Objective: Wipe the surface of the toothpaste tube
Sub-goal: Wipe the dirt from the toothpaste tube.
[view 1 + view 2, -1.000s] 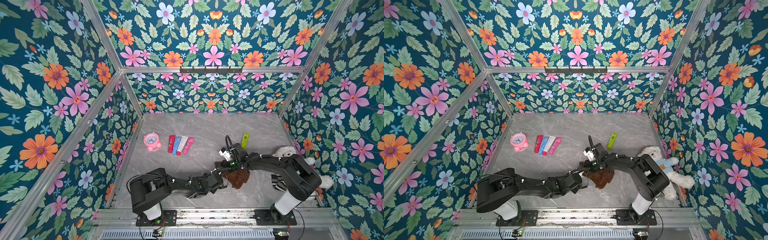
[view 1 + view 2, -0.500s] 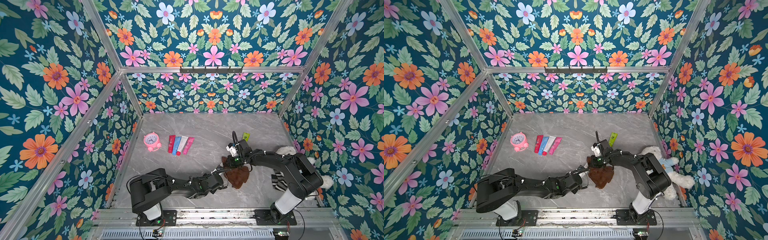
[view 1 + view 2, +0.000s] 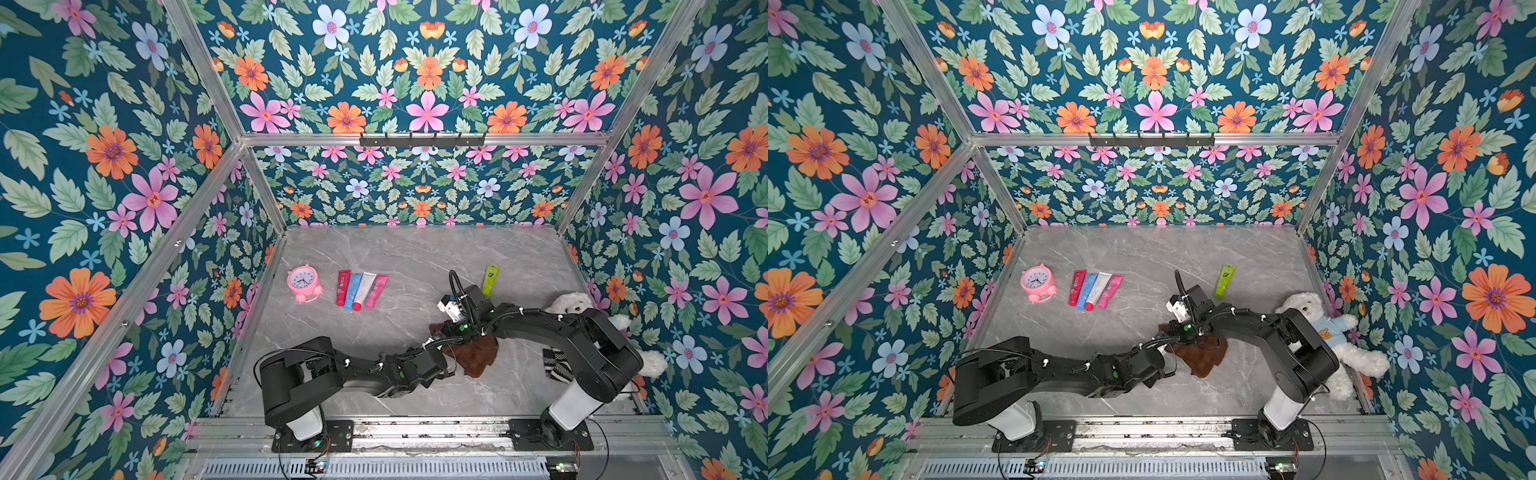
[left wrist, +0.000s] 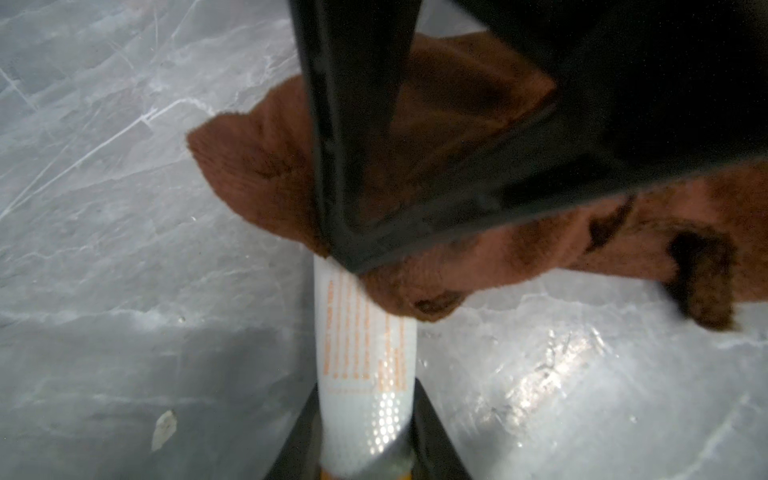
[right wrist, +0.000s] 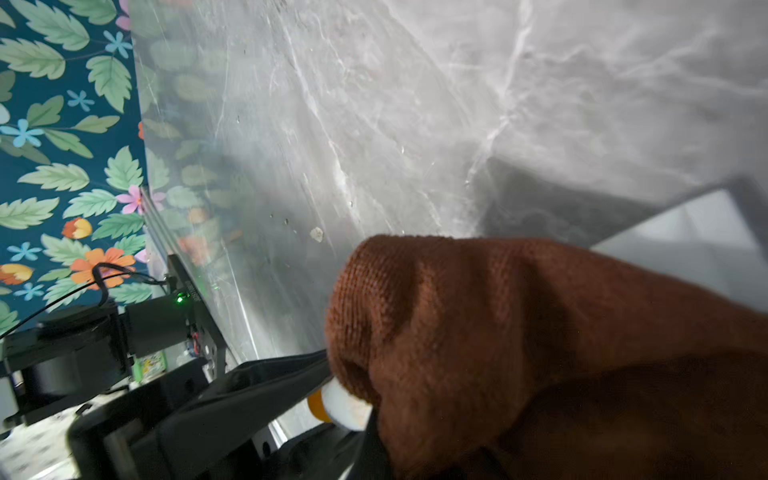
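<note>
Across the front middle of the grey marble table (image 3: 415, 257): two black arms meet from opposite sides.
left arm (image 3: 353, 376): stretched low from its base toward the centre.
right arm (image 3: 552, 328): bent over from the right side.
teddy bear (image 3: 1308, 307): white, in a pale blue top, by the right wall.
brown cloth (image 3: 478, 357): bunched under the right wrist, draped over one end of the toothpaste tube.
right gripper (image 3: 452, 334): jaws fully closed, pinching the brown cloth.
left gripper (image 4: 365, 384): jaws partly apart, clamped on the toothpaste tube near its orange cap.
alarm clock (image 3: 303, 282): pink, back left.
row of four tubes (image 3: 361, 291): side by side, just beside the alarm clock.
toothpaste tube (image 4: 365, 345): white with orange print, far end hidden under the brown cloth.
green tube (image 3: 490, 280): alone, behind the right wrist.
</note>
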`<state>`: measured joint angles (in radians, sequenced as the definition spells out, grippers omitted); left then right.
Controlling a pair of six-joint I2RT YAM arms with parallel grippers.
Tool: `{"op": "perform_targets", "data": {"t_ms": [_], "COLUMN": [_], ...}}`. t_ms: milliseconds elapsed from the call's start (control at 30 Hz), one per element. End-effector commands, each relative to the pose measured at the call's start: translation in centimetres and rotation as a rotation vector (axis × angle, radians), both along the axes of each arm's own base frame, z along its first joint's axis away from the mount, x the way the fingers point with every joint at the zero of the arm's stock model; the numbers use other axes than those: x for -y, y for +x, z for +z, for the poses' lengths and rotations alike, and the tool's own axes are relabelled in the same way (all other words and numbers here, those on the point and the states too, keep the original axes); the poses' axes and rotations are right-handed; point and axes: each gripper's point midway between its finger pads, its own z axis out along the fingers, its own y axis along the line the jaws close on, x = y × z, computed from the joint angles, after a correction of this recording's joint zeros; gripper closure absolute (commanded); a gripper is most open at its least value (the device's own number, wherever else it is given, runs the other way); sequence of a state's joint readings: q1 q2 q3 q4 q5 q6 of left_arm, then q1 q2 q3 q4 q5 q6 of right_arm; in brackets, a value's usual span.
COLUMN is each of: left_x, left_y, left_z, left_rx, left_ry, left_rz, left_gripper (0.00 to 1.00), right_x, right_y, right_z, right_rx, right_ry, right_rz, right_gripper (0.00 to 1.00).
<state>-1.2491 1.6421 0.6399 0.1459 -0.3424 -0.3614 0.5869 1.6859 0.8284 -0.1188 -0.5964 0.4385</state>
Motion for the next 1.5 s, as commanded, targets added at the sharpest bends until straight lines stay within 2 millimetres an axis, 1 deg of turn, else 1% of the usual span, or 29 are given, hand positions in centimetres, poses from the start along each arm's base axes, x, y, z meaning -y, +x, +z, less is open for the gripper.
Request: {"op": "perform_targets", "data": {"t_ms": [0,67,167,200,267,333,367,400,433,533,667,700,767,833,867,900,967,1033,1100,1233,1300,1333,1367,1467], "left_x": [-2.5,-2.4,-2.5,-2.5,-2.6,-2.5,-2.5,-2.5,-2.5,-2.5,-2.5,-2.5,-2.4,-2.5,-2.5,-2.5,-2.5,-2.5,-2.5,-2.6,-2.7,-2.8,-3.0,-3.6], "left_y": [-1.7,-1.7,-1.7,-1.7,-1.7,-1.7,-1.7,-1.7,-1.7,-1.7,-1.7,-1.7,-1.7,-1.7,-1.7,-1.7,-1.7,-1.7,-1.7,-1.7,-1.6,-1.6,-1.4,-1.0], "left_z": [-2.4,-2.4,-2.4,-2.3,-2.2,-2.2,-2.2,-2.2,-2.2,-2.2,-2.4,-2.4,-2.4,-2.3,-2.3,-2.3,-2.3,-2.3,-2.2,-2.0,-1.9,-1.8,-1.6,-1.2], "left_rx": [-0.072,-0.073,-0.072,-0.071,-0.069,-0.068,-0.069,-0.069,-0.07,-0.069,-0.072,-0.073,-0.074,-0.071,-0.072,-0.071,-0.073,-0.073,-0.07,-0.066,-0.066,-0.064,-0.061,-0.068], "left_ry": [0.143,0.142,0.143,0.14,0.139,0.137,0.137,0.138,0.139,0.136,0.143,0.143,0.143,0.145,0.144,0.144,0.143,0.142,0.139,0.129,0.124,0.122,0.121,0.102], "left_rz": [-0.05,-0.052,-0.05,-0.05,-0.05,-0.049,-0.048,-0.048,-0.048,-0.047,-0.051,-0.051,-0.05,-0.049,-0.049,-0.049,-0.05,-0.05,-0.047,-0.041,-0.034,-0.028,-0.018,0.034], "left_gripper": [1.0,1.0,1.0,1.0,1.0,1.0,1.0,1.0,1.0,1.0,1.0,1.0,1.0,1.0,1.0,1.0,1.0,1.0,1.0,1.0,1.0,1.0,1.0,1.0], "right_x": [0.9,2.3,5.4,6.3,7.5,7.9,7.9,7.5,6.9,4.6,1.0,0.3,-0.3,-0.3,-0.2,0.0,0.3,1.2,3.1,7.0,8.5,8.9,8.9,8.9], "right_y": [-0.2,0.7,2.6,3.1,3.8,4.1,4.1,4.3,4.1,3.0,1.1,0.7,0.3,0.2,0.1,-0.1,-0.1,0.3,1.1,3.3,4.0,4.0,4.3,3.8], "right_z": [-1.1,-1.7,-2.6,-2.6,-2.3,-1.8,-1.7,-0.3,0.2,1.9,3.2,3.2,2.7,1.8,1.7,0.1,-0.6,-1.5,-2.2,-2.2,-1.8,-1.7,-0.4,0.6], "right_rx": [-0.036,-0.039,-0.027,-0.012,0.015,0.031,0.03,0.061,0.062,0.075,0.039,0.022,0.005,-0.01,-0.01,-0.046,-0.061,-0.056,-0.03,0.016,0.032,0.033,0.069,0.084], "right_ry": [-0.036,-0.064,-0.136,-0.167,-0.211,-0.228,-0.226,-0.191,-0.159,-0.067,0.045,0.071,0.073,0.053,0.047,0.021,-0.007,-0.076,-0.175,-0.282,-0.307,-0.319,-0.305,-0.285], "right_rz": [-0.005,-0.045,-0.134,-0.159,-0.19,-0.201,-0.197,-0.193,-0.18,-0.117,-0.039,-0.028,-0.017,-0.016,-0.016,-0.014,-0.01,-0.024,-0.061,-0.156,-0.189,-0.195,-0.198,-0.192], "right_gripper": [1.0,1.0,1.0,1.0,1.0,1.0,1.0,1.0,1.0,1.0,1.0,1.0,1.0,1.0,1.0,1.0,1.0,1.0,1.0,1.0,1.0,1.0,1.0,1.0]}}
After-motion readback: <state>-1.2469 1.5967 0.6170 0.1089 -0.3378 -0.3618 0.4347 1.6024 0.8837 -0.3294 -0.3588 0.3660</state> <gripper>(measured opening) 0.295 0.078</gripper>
